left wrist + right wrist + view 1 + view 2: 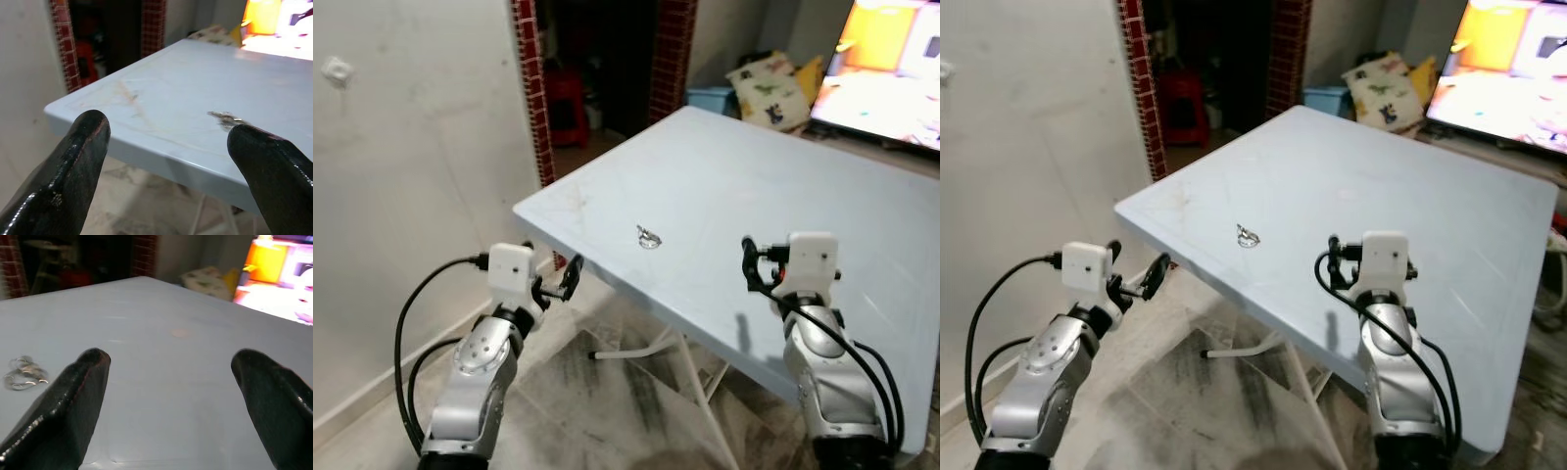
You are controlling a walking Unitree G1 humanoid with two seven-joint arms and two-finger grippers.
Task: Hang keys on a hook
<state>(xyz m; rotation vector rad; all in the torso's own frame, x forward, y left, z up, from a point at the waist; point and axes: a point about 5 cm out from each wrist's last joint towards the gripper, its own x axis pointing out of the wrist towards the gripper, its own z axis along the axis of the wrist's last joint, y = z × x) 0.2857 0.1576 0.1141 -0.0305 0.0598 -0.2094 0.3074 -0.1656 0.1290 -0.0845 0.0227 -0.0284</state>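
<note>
Two grippers hover at the near side of the pale blue table [822, 157], and neither holds anything yet. The keys [649, 236] lie flat on the tabletop, a small silver bunch near the edge closest to the robot, roughly midway between the arms. The left gripper [560, 282] hangs just off the table's edge, higher than the surface, its fingers [83, 147] spread wide with the keys showing between them, which looks like a line-up for an approach. The right gripper [756, 266] sits above the tabletop, also spread apart, with the keys off to its left side. A small white fitting on the wall [337, 70] may be the hook, though it is too small to be sure. The pick-up is not yet begun.
</note>
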